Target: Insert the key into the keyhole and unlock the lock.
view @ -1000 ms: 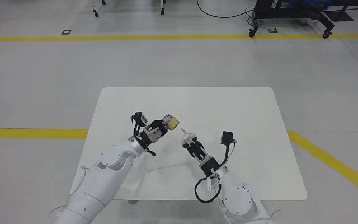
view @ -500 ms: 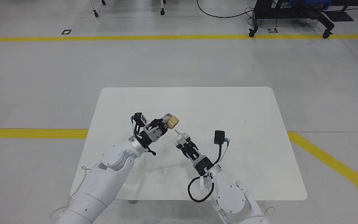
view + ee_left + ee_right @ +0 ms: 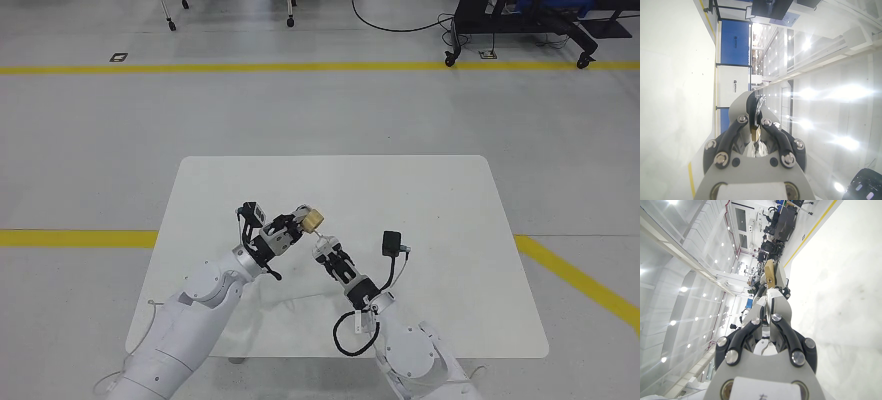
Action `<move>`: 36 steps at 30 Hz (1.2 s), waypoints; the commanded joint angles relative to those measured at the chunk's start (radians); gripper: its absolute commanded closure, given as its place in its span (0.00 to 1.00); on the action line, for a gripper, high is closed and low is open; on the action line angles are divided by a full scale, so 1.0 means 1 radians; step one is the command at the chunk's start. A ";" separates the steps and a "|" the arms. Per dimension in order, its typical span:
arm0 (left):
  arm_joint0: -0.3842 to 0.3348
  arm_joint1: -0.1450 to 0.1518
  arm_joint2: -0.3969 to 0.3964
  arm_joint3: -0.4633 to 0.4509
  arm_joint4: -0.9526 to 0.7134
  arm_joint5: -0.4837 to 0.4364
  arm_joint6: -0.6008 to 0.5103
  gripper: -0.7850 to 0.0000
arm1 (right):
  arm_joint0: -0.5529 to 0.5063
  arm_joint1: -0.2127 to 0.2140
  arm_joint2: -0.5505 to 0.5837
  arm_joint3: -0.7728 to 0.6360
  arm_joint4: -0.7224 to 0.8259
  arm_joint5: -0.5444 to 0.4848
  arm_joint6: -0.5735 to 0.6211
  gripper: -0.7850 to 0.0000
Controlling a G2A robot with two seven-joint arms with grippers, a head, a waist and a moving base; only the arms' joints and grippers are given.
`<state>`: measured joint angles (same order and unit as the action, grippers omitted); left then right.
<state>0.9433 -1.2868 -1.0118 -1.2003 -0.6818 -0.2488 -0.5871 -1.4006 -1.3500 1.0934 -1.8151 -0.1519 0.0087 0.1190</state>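
Key lined up at the padlock

My left gripper point(image 3: 297, 222) clamps the brass padlock point(image 3: 313, 217) aloft, its keyhole point(image 3: 769, 280) facing my right gripper point(image 3: 326, 244), whose fingers pinch the small silver key point(image 3: 321, 237) just beside it, ready to enter.

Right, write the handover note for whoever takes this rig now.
Left gripper: shut on the small brass padlock, held above the white table, keyhole facing the other arm.
Right gripper: shut on the thin silver key, its tip just short of the keyhole.
Done: both picked up and roughly lined up.
Left: insert key, turn, unlock.
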 commanded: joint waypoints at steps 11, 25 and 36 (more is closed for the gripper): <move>0.019 -0.007 -0.016 -0.022 0.030 0.004 0.011 1.00 | -0.005 -0.006 -0.004 0.001 -0.014 0.009 -0.044 1.00; 0.049 -0.013 -0.032 -0.060 0.103 -0.020 0.054 1.00 | -0.005 -0.014 -0.010 0.002 -0.024 0.034 -0.066 1.00; 0.072 -0.019 -0.040 -0.087 0.134 -0.028 0.079 1.00 | -0.011 -0.018 -0.005 -0.002 -0.017 0.033 -0.070 1.00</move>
<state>1.0143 -1.3051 -1.0502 -1.2867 -0.5483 -0.2782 -0.5072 -1.4113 -1.3680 1.0874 -1.8176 -0.1681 0.0427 0.0484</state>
